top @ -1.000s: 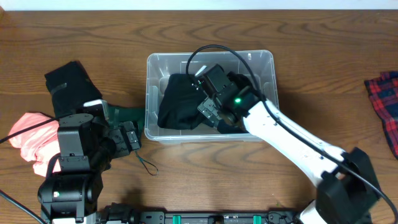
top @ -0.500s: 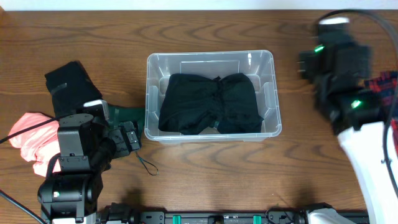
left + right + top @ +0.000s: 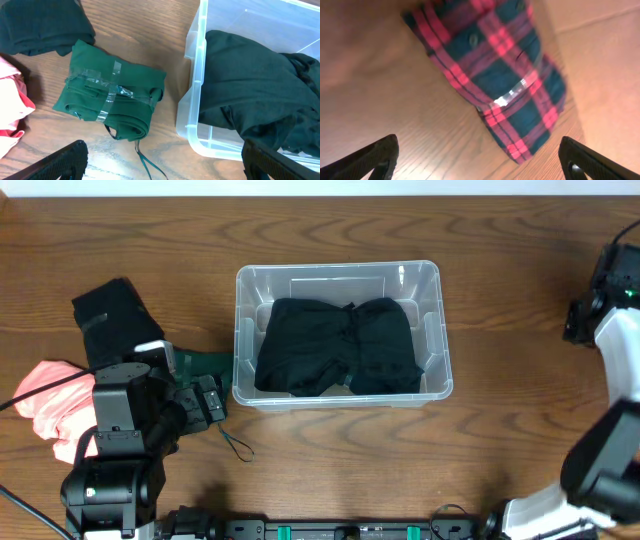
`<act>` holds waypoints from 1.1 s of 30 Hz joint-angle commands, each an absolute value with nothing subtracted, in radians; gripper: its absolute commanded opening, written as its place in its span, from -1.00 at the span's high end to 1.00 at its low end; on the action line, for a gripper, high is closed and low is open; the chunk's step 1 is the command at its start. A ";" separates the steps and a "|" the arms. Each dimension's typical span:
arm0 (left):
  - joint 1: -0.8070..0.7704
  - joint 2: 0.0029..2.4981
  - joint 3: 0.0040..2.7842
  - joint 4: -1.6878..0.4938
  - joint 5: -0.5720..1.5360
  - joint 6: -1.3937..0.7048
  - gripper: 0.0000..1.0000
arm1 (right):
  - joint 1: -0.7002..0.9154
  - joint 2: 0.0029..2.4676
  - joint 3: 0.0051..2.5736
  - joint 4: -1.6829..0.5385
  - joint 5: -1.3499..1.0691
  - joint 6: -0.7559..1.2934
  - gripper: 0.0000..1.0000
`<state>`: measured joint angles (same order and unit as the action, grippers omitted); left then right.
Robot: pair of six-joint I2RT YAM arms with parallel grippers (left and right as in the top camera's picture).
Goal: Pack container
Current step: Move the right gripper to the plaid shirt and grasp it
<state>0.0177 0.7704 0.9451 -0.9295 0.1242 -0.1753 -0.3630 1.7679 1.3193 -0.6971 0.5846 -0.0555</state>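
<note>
Two black garments are seen packed in the clear container [image 3: 340,277]. The left gripper [image 3: 165,165] is spread wide above a taped green bundle [image 3: 112,97], and the right gripper [image 3: 480,160] wide above plaid cloth [image 3: 505,85].

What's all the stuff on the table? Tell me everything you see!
container: one, clear plastic, middle of the table
black garments: two, black, inside the container
green bundle: one, dark green, taped, left of the container
black cloth: one, black, far left
pink cloth: one, pink, left edge
plaid shirt: one, red and dark check, far right
table: one, brown wood
left gripper: one, black, open, over the green bundle
right gripper: one, black, open, over the plaid shirt
</note>
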 commanded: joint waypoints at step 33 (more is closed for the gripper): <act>0.015 0.770 0.962 -0.931 0.126 -0.155 -0.96 | -0.683 2.054 1.312 -0.484 0.401 -0.169 0.31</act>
